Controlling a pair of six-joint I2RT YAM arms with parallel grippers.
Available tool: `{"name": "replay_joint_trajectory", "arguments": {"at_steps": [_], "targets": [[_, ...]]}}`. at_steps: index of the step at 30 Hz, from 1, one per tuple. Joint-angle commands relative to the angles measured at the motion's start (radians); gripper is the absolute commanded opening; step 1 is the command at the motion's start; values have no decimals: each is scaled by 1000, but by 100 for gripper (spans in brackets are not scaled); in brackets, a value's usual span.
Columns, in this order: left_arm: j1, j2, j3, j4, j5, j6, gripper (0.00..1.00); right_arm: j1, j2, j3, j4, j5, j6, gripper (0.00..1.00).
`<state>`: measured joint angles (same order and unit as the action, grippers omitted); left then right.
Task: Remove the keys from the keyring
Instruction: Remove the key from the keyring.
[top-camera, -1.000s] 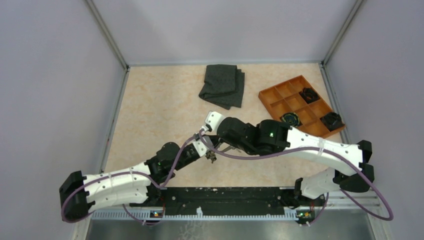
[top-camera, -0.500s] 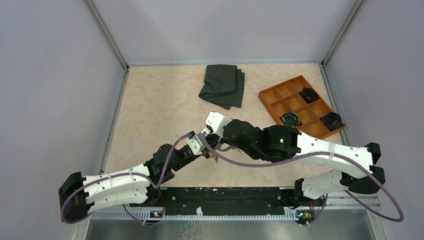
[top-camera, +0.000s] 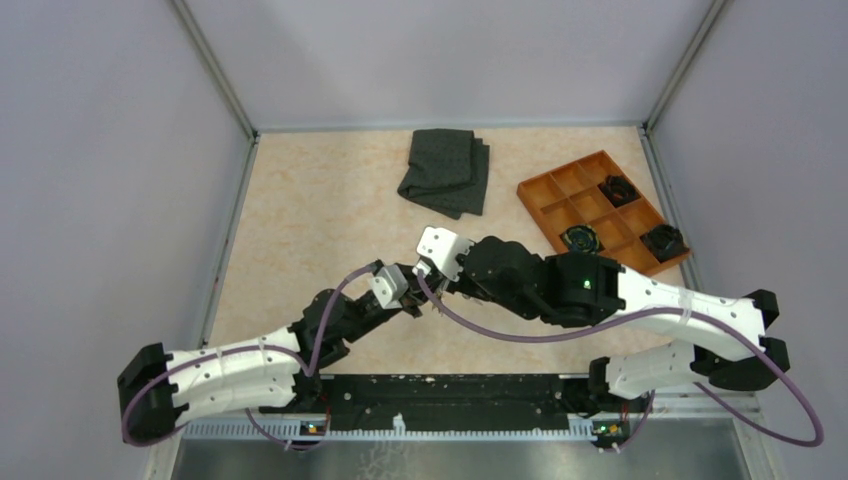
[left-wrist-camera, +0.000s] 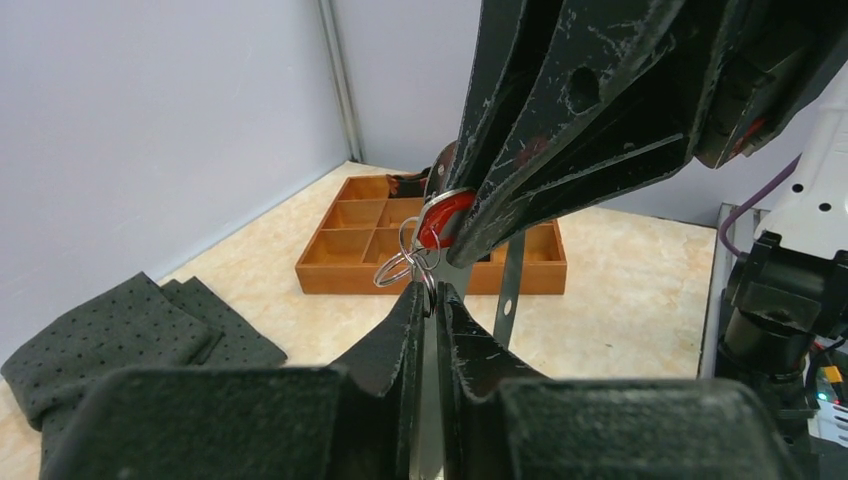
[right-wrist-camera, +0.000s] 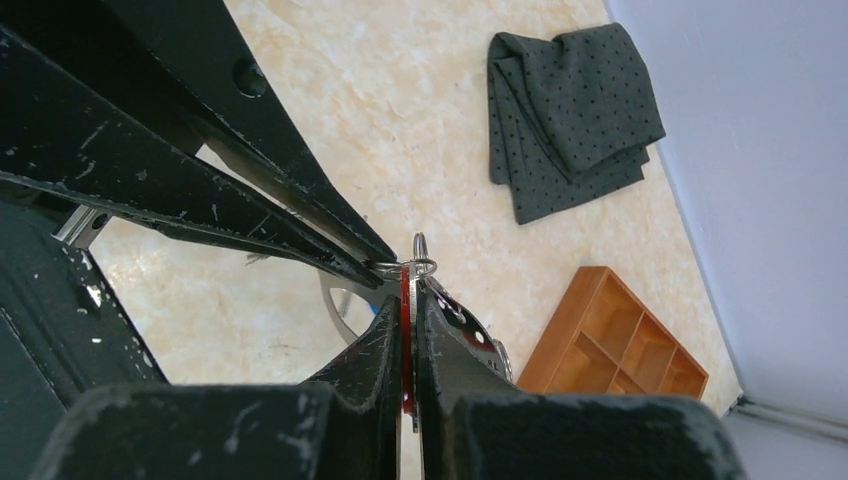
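Showing in wrist cams only: R pincer (right-wrist-camera: 408, 287) clamps red key (left-wrist-camera: 441, 216), L pincer (left-wrist-camera: 428, 289) narrow on keyring (left-wrist-camera: 398, 264).

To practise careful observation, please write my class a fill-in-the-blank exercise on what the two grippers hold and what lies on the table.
1. The right gripper is shut on a key whose head is ___.
2. The left gripper pinches a small metal ___ at its fingertips.
3. Black items sit in ___ compartments of the orange tray.
4. The folded dark grey ___ lies apart from both grippers.
Missing words: red; ring; three; cloth.
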<state>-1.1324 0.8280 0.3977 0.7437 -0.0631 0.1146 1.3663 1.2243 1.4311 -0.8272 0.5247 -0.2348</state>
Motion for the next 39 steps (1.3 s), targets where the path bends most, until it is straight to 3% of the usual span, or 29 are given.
{"name": "replay_joint_trajectory", "arguments": {"at_steps": [1,22,27,31,39], "targets": [[0,18,26,20,19,0,16,17,-11,44,31,-10,0,0],[-1,27,56,28,54,-9,25,20,22,62,-6,-8,20,0],[0,43,74,-12,47,2,15,20,22,77,-12,-2,22,0],[-1,48,78,-51,37,17,0,22,15,78,-28,65,22,0],[-1,-26,84,-156,56,39,0,20,-57,28,-82,116,36,0]]}}
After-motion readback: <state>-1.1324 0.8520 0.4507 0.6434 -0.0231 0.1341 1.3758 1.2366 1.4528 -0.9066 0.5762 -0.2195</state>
